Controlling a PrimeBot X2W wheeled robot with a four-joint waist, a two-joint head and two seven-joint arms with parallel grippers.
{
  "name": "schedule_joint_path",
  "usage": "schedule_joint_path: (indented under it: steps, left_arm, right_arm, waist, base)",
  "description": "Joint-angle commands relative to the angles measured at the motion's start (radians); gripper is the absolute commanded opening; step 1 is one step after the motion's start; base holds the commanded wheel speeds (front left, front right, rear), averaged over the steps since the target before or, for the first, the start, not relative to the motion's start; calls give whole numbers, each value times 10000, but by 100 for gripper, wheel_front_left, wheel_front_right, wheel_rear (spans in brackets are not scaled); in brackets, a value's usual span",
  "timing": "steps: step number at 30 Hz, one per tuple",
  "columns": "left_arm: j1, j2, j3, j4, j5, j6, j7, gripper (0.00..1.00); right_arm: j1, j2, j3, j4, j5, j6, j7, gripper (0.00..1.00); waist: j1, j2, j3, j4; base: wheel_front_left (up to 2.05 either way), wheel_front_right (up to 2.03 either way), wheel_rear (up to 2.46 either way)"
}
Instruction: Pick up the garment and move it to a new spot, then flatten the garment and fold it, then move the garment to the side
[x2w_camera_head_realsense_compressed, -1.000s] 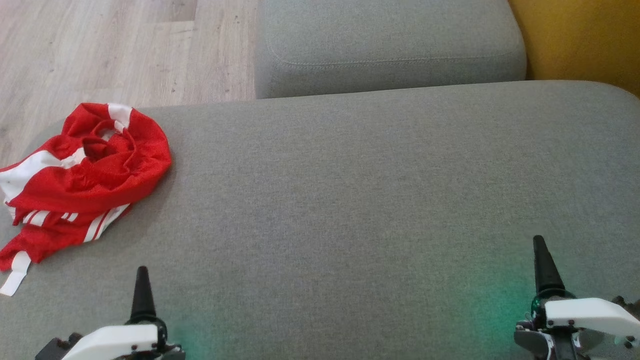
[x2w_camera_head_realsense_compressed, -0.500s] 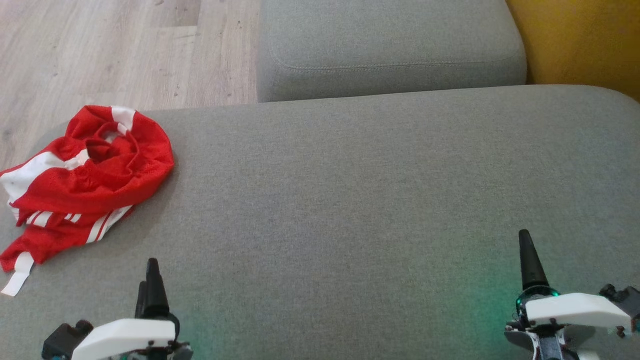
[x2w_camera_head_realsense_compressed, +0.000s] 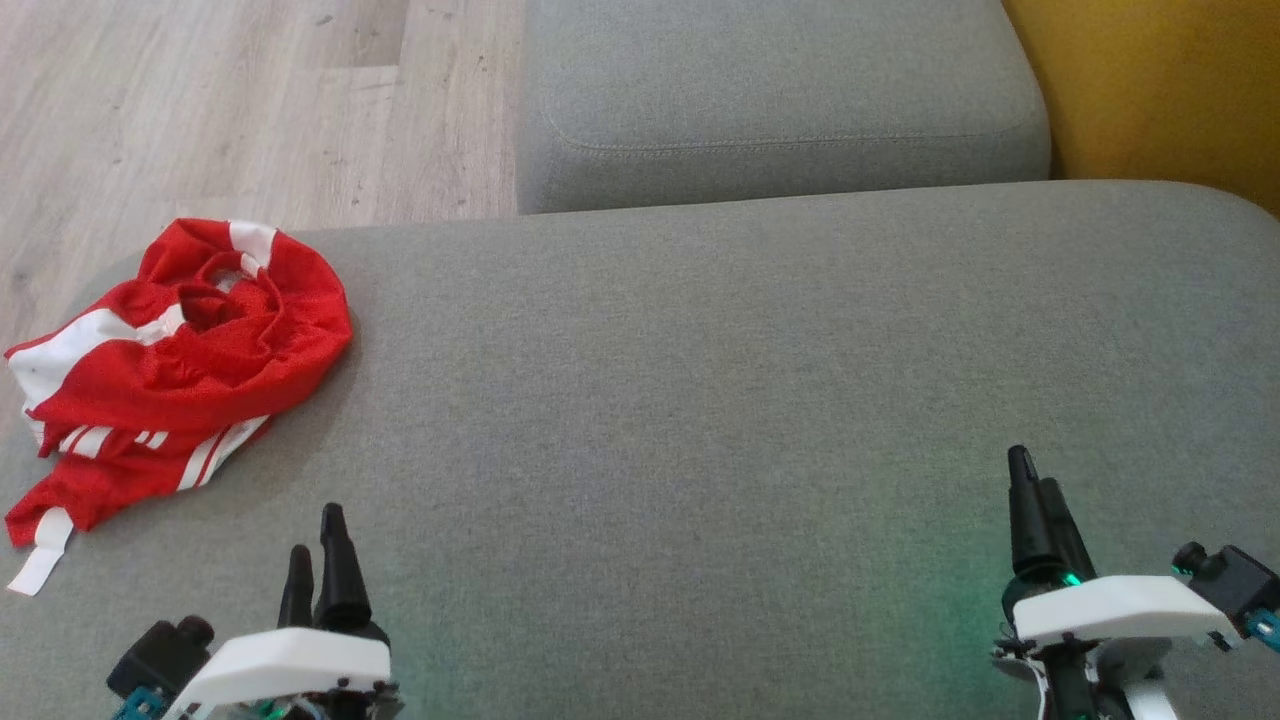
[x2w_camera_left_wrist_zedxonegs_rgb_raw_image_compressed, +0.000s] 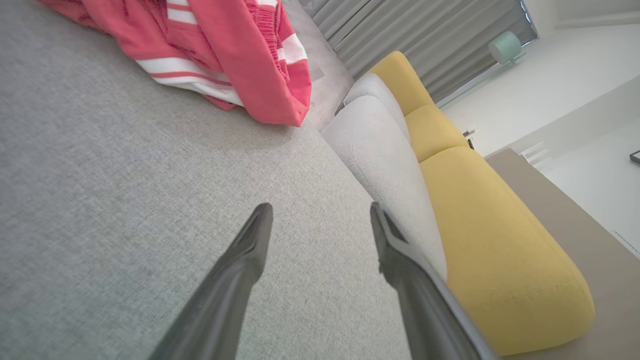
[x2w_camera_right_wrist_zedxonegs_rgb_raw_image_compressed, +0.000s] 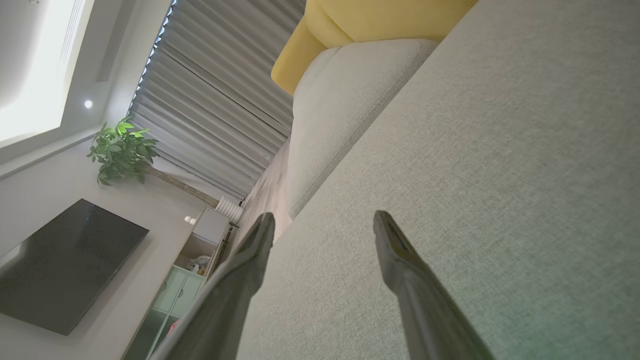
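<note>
Head view, looking down on a broad grey seat cushion (x2w_camera_head_realsense_compressed: 700, 400).

- Garment (x2w_camera_head_realsense_compressed: 180, 370): red with white stripes and panels. It lies in a crumpled heap at 9 o'clock, on the cushion's rounded left corner. A white-tipped end trails toward 7 o'clock. Both tools are clear of it.
- Left tool (x2w_camera_head_realsense_compressed: 314, 530): low at 7 o'clock, fingers pointing to 12. The garment is near, up toward 10 o'clock from the tips, with a strip of bare fabric between.
- Right tool (x2w_camera_head_realsense_compressed: 1032, 470): at 5 o'clock, over bare cushion, well apart from the garment.
- A green glow falls on the weave beside each tool's base.
- Surroundings: a second grey cushion (x2w_camera_head_realsense_compressed: 780, 90) at 12 o'clock, wood floor (x2w_camera_head_realsense_compressed: 200, 100) at 11, and a yellow sofa (x2w_camera_head_realsense_compressed: 1160, 90) at 1.

Left wrist view: the two dark fingers stand wide apart, gripping nothing, with grey weave showing in the gap. The garment is bunched at 11 o'clock of that view, resting on the cushion. Grey curtains (x2w_camera_left_wrist_zedxonegs_rgb_raw_image_compressed: 400, 35) hang at 1 o'clock.

Right wrist view: the fingers are likewise spread and empty, just above plain cushion. A potted plant (x2w_camera_right_wrist_zedxonegs_rgb_raw_image_compressed: 120, 150) is at 10 o'clock and a dark wall screen (x2w_camera_right_wrist_zedxonegs_rgb_raw_image_compressed: 65, 265) at 8.
</note>
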Motion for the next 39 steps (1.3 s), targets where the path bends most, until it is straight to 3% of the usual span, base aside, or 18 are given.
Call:
schedule_joint_path:
  steps: [1,39]
  left_arm:
    - [-539,70,45,-358,358,45,-167,100]
    - [-569,91,-1025,-650,4822,853,-1252,100]
  right_arm:
    - [-481,-75,205,-388,-375,-3,-157,100]
    - [-506,-108,1205,-615,-4959,-4,-1248,100]
  waist:
    - [-1,0,-14,8]
    - [-1,0,-333,220]
  base:
    - [0,0,0]
    - [0,0,0]
